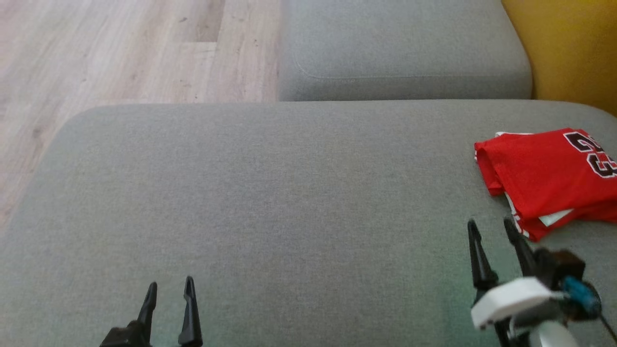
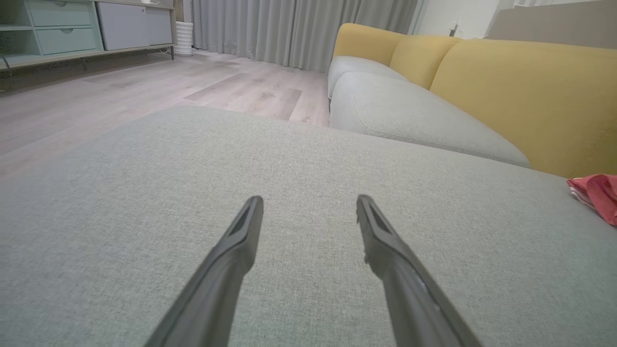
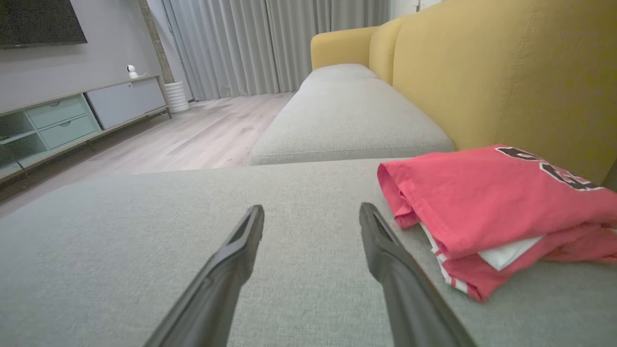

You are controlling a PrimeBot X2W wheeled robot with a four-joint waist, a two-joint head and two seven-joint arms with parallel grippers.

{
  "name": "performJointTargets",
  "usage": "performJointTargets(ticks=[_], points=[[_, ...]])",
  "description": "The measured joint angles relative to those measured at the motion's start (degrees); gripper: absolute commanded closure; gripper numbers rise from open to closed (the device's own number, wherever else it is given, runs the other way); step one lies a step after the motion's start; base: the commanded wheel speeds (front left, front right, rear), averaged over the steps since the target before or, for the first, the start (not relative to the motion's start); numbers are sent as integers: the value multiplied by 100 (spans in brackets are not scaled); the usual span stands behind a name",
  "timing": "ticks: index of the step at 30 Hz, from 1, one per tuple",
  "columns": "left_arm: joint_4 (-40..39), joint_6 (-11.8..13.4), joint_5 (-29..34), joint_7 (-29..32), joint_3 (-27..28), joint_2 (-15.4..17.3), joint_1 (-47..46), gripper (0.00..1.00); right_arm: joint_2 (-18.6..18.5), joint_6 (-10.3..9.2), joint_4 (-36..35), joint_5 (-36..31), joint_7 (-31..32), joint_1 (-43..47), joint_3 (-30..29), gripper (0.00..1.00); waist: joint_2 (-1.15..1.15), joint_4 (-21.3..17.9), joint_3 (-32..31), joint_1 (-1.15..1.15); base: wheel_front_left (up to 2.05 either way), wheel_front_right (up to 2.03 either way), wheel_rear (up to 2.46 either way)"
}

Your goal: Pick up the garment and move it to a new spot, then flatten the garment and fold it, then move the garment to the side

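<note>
The garment (image 1: 549, 178) is a red jersey with dark numbers and white trim, folded into a stack at the right edge of the grey sofa cushion (image 1: 270, 202). In the right wrist view the garment (image 3: 487, 207) lies just right of my fingers. My right gripper (image 1: 491, 225) stands open with nothing in it, close to the jersey's near left corner without touching it. At the lower left, my left gripper (image 1: 169, 285) is open and empty over bare cushion. The left wrist view catches a corner of the garment (image 2: 597, 195) at its far right.
A second grey seat cushion (image 1: 405, 48) adjoins at the back, with the yellow sofa backrest (image 1: 573, 48) to the right. Wood floor (image 1: 120, 48) lies beyond the cushion's left and far edges. A low cabinet (image 3: 72, 120) and curtains (image 3: 270, 43) stand across the room.
</note>
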Motion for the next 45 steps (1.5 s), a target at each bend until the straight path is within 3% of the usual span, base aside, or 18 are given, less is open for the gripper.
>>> performJointTargets(ticks=[11, 32, 33, 37, 45], points=[[100, -8, -5, 0, -36, -26, 2, 0, 3, 0, -232, 258, -232, 770, 26, 0, 0, 156, -105, 0, 0, 0, 0], [89, -107, -7, 1, -90, -20, -7, 0, 3, 0, -231, 266, -299, 772, 191, 0, 0, 140, -126, 1, 0, 0, 0], [77, -131, -33, 1, -93, -21, -7, 100, 3, 0, -226, 266, -299, 769, 199, 100, 0, 130, -125, 1, 0, 0, 0], [422, -156, -59, 18, -130, -84, 177, 100, 10, 0, 199, 271, -270, 927, 207, 100, 0, 121, -119, 1, 0, 0, 0], [457, -260, -445, 149, -47, -156, 235, 100, 10, 0, 227, 789, -179, 971, 182, 100, 0, 86, -81, 1, 0, 0, 0]])
